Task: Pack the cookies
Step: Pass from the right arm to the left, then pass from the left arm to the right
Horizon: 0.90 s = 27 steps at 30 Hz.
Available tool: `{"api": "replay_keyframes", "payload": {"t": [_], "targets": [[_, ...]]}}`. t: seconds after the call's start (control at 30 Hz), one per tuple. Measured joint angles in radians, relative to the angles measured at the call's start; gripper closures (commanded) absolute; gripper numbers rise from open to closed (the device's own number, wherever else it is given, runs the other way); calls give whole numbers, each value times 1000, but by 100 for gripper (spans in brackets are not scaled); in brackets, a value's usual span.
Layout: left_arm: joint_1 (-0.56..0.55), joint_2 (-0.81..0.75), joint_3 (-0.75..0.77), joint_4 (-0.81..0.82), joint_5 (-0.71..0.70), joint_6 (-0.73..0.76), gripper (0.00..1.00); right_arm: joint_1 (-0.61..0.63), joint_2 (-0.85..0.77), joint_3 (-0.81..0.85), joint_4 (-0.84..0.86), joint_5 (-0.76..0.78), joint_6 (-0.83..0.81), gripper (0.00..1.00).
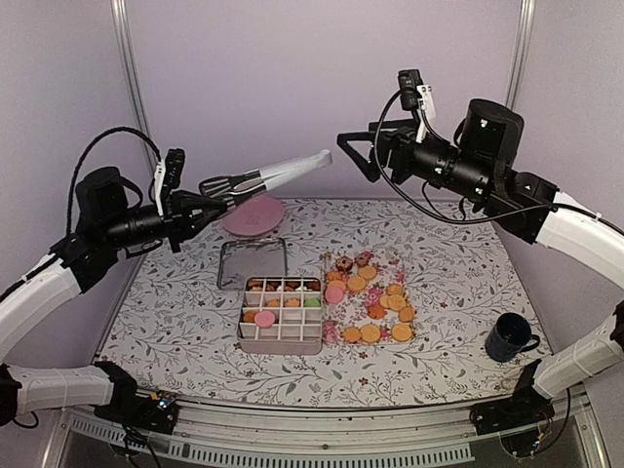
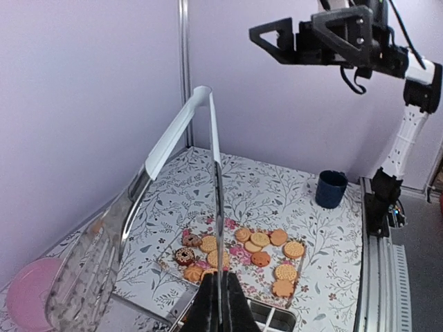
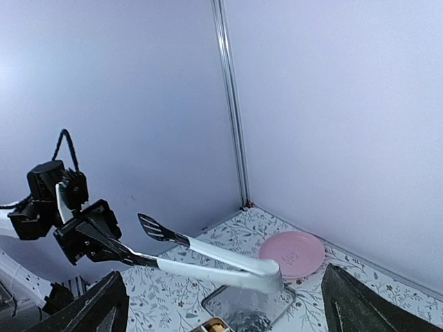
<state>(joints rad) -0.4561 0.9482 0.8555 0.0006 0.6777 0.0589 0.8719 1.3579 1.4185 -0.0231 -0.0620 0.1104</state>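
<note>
The left gripper (image 1: 210,200) is clamped on the tongs (image 1: 283,171), high over the far left. The right gripper (image 1: 359,156) hangs high, jaws wide apart and holding nothing. The cookies (image 1: 375,297) lie mid-table: some in the divided box (image 1: 281,336), most on the floral sheet (image 1: 336,327) just right of it.

Top cam sits high behind both arm bases, looking down over the whole flowered table (image 1: 458,283), so that's the wide shot. Left wrist cam hangs up in the air looking along the tongs (image 2: 173,135) toward the cookies (image 2: 259,239), mug (image 2: 331,188) and right arm (image 2: 408,135). Right wrist cam faces back at the far-left corner; both wrist views share the tongs and pink plate (image 3: 292,253).
</note>
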Motion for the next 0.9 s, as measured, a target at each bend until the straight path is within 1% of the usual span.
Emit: {"api": "replay_keyframes", "payload": {"t": [0.13, 0.17, 0.3, 0.47, 0.6, 0.7, 0.8, 0.9], "targets": [[98, 36, -1, 129, 49, -232, 100, -66, -24, -118, 187, -88, 97, 1], [105, 39, -1, 134, 52, -243, 100, -77, -19, -141, 224, -106, 118, 1], [112, 76, 0, 197, 101, -378, 100, -101, 27, -212, 384, -189, 203, 1], [112, 127, 25, 278, 161, -516, 100, -102, 131, -229, 563, -287, 269, 1], [112, 146, 41, 334, 187, -594, 100, -101, 219, -229, 700, -353, 314, 1], [112, 145, 41, 356, 202, -626, 100, -100, 270, -229, 781, -378, 346, 0], [112, 145, 42, 364, 209, -647, 100, -92, 318, -210, 835, -397, 372, 2], [111, 148, 46, 374, 219, -665, 100, -78, 374, -144, 866, -407, 391, 7]]}}
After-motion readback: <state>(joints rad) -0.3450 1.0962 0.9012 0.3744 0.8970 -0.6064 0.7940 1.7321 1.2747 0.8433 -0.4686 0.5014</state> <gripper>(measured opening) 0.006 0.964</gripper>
